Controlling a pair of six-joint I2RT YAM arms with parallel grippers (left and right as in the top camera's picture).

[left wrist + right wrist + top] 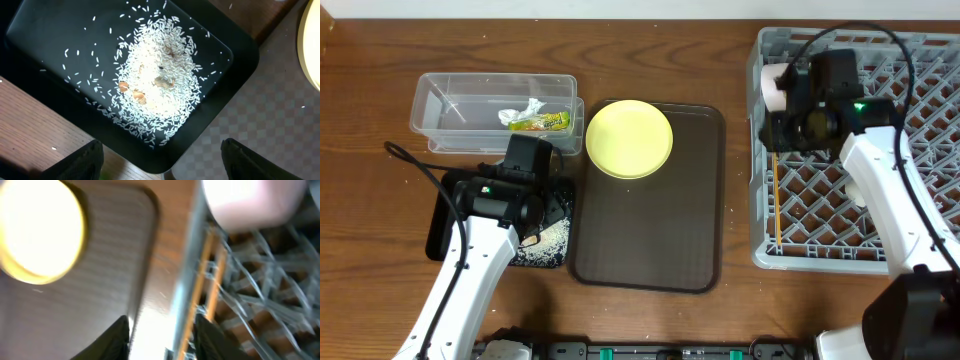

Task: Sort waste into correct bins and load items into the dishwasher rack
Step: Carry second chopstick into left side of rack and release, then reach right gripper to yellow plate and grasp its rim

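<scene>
Left tool (165, 157) and right tool (162, 335) released; rice scraps (160, 80) distinct only from left wrist

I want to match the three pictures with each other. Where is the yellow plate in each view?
Overhead: the yellow plate is at upper centre, on the top-left corner of the brown tray.
Left wrist: only the plate's rim shows, at the right edge.
Right wrist: the plate is at upper left, blurred and bright.
Shared landmark: the brown tray, next to the plate in every view.

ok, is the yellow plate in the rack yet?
Out. The yellow plate sits on the brown tray, left of the rack.
</scene>
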